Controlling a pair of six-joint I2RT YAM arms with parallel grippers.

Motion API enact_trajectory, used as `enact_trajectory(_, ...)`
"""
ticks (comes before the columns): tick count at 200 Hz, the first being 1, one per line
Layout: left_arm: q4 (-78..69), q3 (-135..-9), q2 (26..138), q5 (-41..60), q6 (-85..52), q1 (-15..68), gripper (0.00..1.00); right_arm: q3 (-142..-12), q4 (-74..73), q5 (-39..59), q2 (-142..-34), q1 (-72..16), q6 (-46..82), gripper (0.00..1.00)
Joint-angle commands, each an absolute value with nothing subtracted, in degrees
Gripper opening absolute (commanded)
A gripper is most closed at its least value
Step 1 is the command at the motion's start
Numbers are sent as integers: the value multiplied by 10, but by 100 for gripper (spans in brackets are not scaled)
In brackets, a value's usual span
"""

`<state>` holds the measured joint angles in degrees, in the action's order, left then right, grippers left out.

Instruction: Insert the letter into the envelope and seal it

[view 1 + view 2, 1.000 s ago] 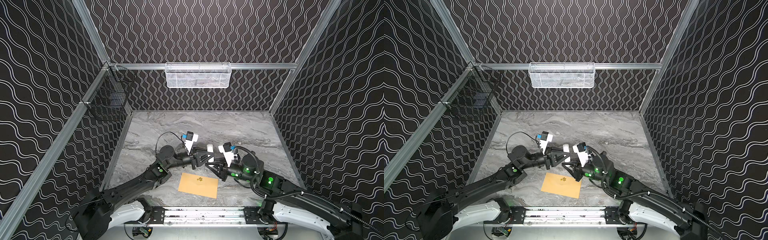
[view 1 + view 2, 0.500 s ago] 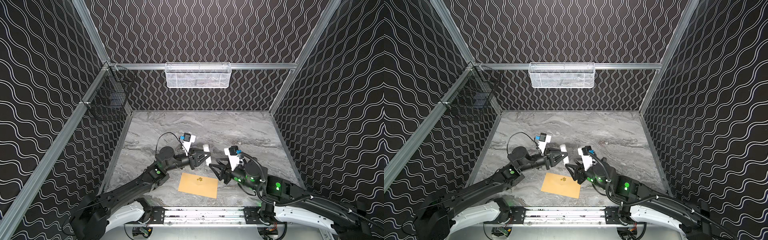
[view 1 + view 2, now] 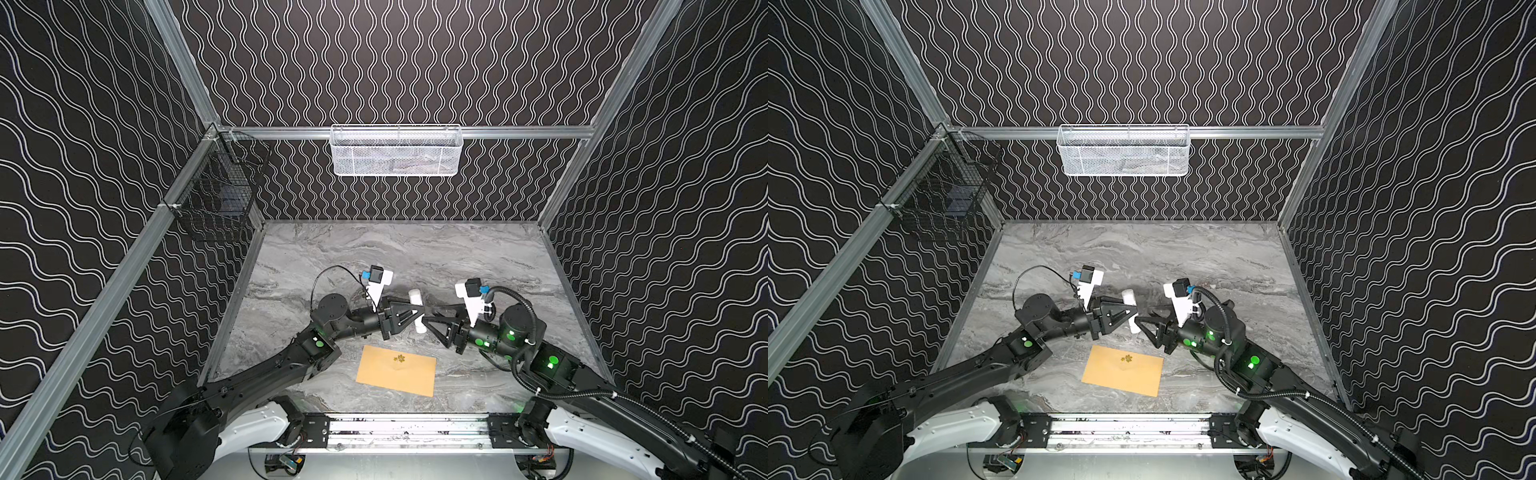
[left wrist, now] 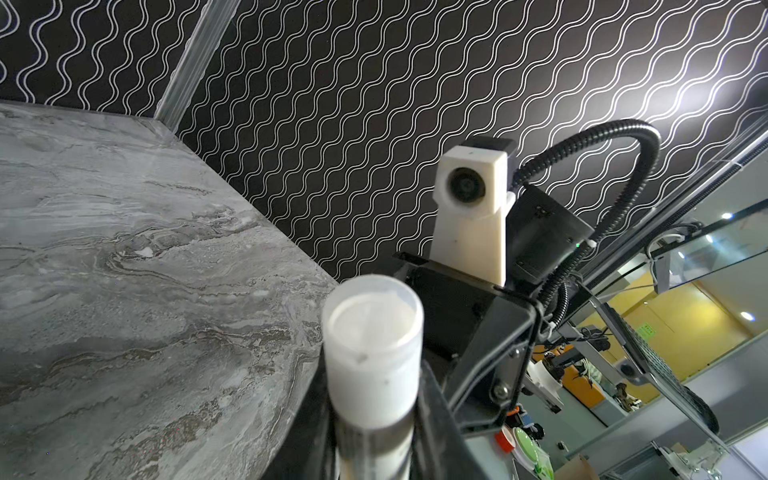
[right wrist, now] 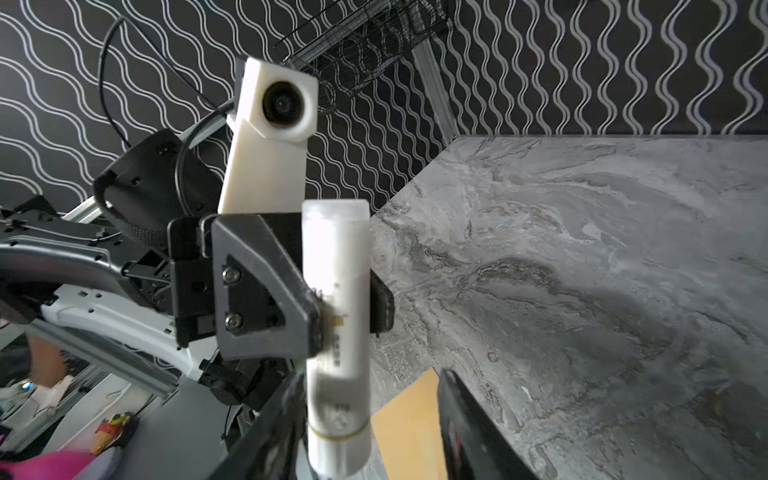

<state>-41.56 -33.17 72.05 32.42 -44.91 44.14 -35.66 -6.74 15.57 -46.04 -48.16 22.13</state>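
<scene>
1. Envelope (image 3: 397, 370): one, tan, flat on the bench (image 3: 415, 249) near the front edge, flap shut, contents hidden.
2. One white cylinder (image 5: 336, 266) is pinched mid-length by the left gripper (image 3: 417, 314) fingers.
3. Both arms are held high, tips meeting; the right gripper (image 3: 428, 316) fingers are spread beside the cylinder, and I cannot tell whether they touch it.

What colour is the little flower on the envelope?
Gold flower on the tan envelope, clearest in a top view.
</scene>
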Motion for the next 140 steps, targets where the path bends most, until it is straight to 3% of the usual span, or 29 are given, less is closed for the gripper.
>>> enact_trajectory(1, -447, -331, 720, 332, -456, 440, 0, -358, -119, 223, -478, -474, 234, 51)
enact_trajectory(124, -420, -335, 717, 325, -438, 440, 0, -390, -100, 242, -538, -465, 248, 11)
enact_trajectory(133, -412, -335, 715, 322, -435, 440, 12, -394, -89, 234, -541, -465, 249, 10)
enact_trajectory(140, -403, -335, 711, 317, -433, 440, 26, -395, -80, 223, -542, -463, 250, 9)
